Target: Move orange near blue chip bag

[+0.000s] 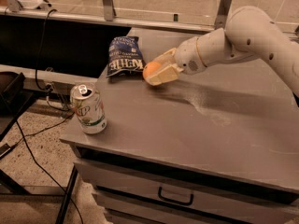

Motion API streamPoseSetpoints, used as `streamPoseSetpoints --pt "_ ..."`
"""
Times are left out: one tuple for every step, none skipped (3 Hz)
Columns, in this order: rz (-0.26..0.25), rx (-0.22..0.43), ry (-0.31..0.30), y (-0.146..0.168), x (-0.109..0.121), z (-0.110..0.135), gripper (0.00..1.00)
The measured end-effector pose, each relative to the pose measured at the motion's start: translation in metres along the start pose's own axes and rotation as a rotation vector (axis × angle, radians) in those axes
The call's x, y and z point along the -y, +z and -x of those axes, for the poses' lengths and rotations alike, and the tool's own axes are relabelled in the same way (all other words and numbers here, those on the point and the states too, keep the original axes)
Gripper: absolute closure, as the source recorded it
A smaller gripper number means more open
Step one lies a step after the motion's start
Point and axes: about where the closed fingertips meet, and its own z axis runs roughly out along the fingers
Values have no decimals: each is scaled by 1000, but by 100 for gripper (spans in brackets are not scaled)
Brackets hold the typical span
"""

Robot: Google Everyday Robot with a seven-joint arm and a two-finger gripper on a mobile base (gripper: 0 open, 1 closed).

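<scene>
The orange (150,70) is a small round orange fruit held between the pale fingers (164,73) of my gripper (152,72), low over the grey table (196,125), just right of the blue chip bag. The blue chip bag (124,56) is a dark navy crinkled bag with white lettering, standing upright at the table's back left. The gripper is shut on the orange, and only the fruit's left side shows. The white arm (233,43) reaches in from the right.
A silver-green soda can (88,108) stands upright near the table's front left corner. The table's left edge drops to a floor with black cables (32,148). A drawer with a black handle (175,199) sits under the tabletop. A glass partition (163,3) runs behind.
</scene>
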Motion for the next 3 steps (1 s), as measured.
streamPoseSetpoints --pt "1 -5 0 0 1 -2 96" --pt "5 -5 0 2 0 -2 74" --pt "9 -4 -1 4 -1 -1 50"
